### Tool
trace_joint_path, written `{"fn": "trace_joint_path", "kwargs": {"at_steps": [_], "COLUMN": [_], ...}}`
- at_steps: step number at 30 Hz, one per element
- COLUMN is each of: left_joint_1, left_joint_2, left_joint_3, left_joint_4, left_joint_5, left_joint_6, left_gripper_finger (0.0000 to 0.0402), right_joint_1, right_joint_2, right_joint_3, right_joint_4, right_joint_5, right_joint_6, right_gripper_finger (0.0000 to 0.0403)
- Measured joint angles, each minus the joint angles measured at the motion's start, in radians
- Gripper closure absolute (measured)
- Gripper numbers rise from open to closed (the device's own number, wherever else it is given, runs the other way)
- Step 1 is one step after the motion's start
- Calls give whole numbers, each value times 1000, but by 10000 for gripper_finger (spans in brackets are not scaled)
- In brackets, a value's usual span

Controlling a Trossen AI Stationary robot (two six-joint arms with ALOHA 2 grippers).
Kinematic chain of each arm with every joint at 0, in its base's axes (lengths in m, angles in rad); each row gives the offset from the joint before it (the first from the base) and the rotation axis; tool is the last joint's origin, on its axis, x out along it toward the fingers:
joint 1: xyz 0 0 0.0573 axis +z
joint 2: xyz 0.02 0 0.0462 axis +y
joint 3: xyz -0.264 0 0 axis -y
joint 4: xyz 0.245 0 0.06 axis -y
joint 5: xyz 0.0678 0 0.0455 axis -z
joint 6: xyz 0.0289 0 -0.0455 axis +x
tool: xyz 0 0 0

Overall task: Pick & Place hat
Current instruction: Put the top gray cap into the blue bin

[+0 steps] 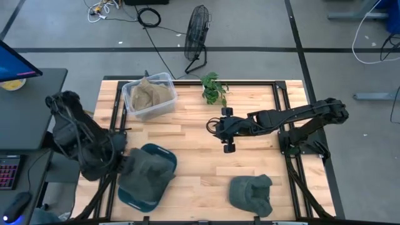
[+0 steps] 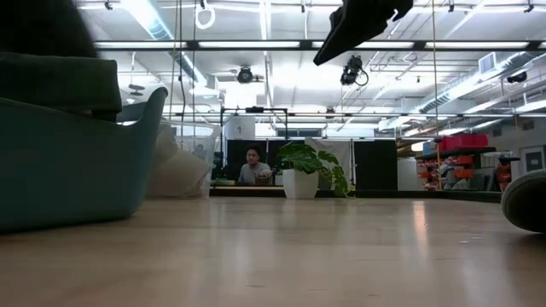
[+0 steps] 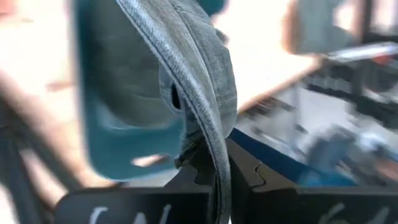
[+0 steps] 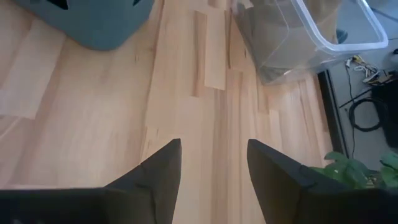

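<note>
Two hats show in the high view; one grey-green hat [image 1: 148,167] sits over the teal bin [image 1: 139,195] at lower left, the second hat [image 1: 251,194] lies on the wooden surface [image 1: 194,144] at lower right, well apart from it. You see the left gripper [image 3: 214,168] at lower left beside the bin; its jaws pinch the first hat's brim. The right gripper [image 4: 211,163] hovers over the frame's centre, jaws spread, holding nothing. A clear tub [image 1: 150,95] stands at upper left; a small plant [image 1: 214,87] at upper centre.
</note>
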Motion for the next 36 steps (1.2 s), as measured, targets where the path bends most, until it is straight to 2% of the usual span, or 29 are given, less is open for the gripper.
{"fn": "trace_joint_path", "kwargs": {"at_steps": [4,13,23,30,36], "left_joint_1": [4,108,184,185,197], "left_joint_2": [14,108,195,194,219], "left_joint_3": [-77,-216,-233,-194,-194], "left_joint_4": [-37,44,150,147,153], "left_joint_5": [-2,-168,-204,-360,-361], "left_joint_6": [-90,-153,-156,-156,-28], "left_gripper_finger": [391,389,373,382,365], "right_joint_1": [0,0,0,0,0], "right_joint_2": [0,0,0,0,1], "right_joint_3": [0,0,0,1,1], "right_joint_4": [25,59,73,79,87], "right_joint_5": [0,0,0,0,0], "right_joint_6": [7,7,6,6,6], "right_gripper_finger": [216,216,216,216,216]}}
